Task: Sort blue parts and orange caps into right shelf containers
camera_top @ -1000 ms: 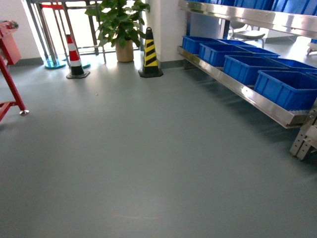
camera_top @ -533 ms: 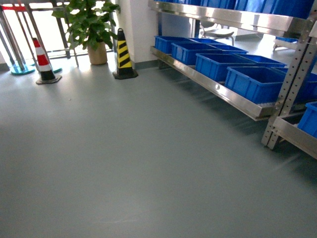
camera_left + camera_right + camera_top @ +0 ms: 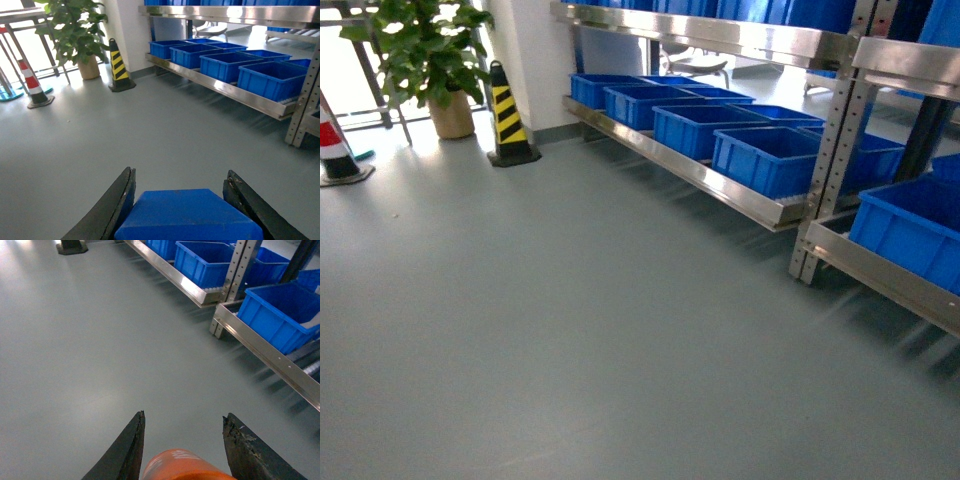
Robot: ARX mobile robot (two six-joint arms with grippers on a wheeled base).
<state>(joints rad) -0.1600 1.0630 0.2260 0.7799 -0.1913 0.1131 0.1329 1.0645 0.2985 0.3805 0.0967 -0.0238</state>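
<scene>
the left gripper [image 3: 180, 200] shows at 6 o'clock in the left wrist view, its two dark jaws pinching a blue part [image 3: 187, 215] that fills the gap between them, both jaws touching its sides. the right gripper [image 3: 182, 445] sits at 6 o'clock in the right wrist view with an orange cap [image 3: 182, 467] between its jaws; white print shows on the cap's side, too cut off to read. the cap lies against the left jaw, but a sliver of floor shows beside the other one, so i cannot tell whether the jaws are truly pinching it.

neither gripper appears in the head view. there the grey floor [image 3: 570, 320] fills most of the frame. a steel shelf [image 3: 700, 175] runs from 12 o'clock toward 3 o'clock, carrying a row of blue containers [image 3: 765, 160] side by side on its low level. a second shelf unit [image 3: 880, 270] starts at 3 o'clock, with another blue container [image 3: 910, 230] on it. at 11 o'clock stand a potted plant [image 3: 425, 60] and, just beside it, a yellow-and-black cone [image 3: 505, 120]. a red-and-white cone [image 3: 335, 150] is cut by the edge at 10 o'clock.
</scene>
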